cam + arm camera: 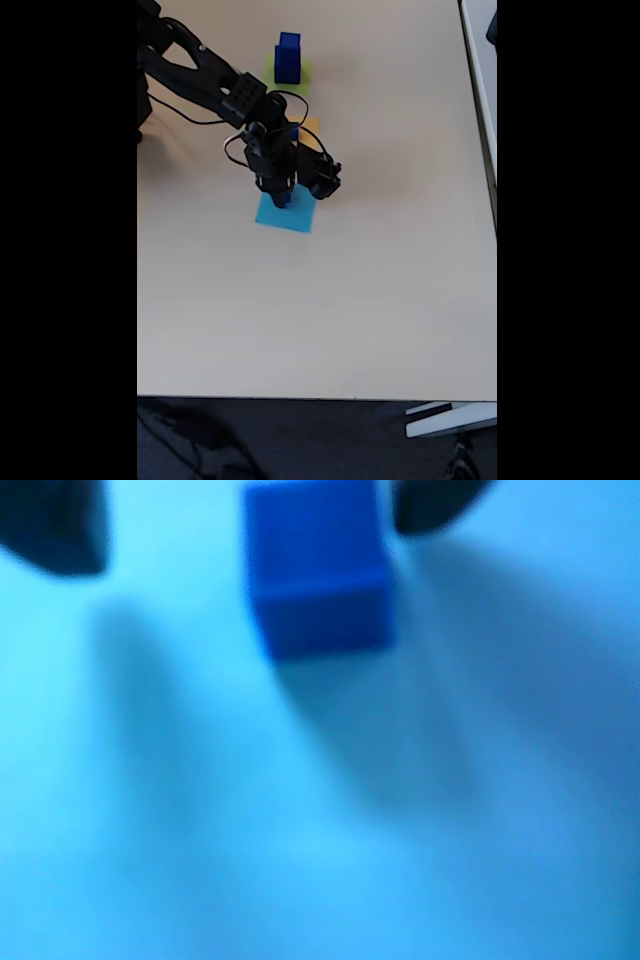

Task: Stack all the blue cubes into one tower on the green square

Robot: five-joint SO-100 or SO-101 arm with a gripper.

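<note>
In the fixed view, a tower of dark blue cubes (287, 57) stands on the light yellow-green paper square (303, 70) at upper centre. Lower, the flat light-blue paper square (290, 214) lies mid-frame on the table (320, 310), the orange paper square (311, 127) between them. In the wrist view a dark blue cube (318, 575) sits on that paper at top centre.

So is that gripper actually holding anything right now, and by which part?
Nothing yet: the gripper is open, its fingers apart around a blue cube on the light-blue square.
</note>
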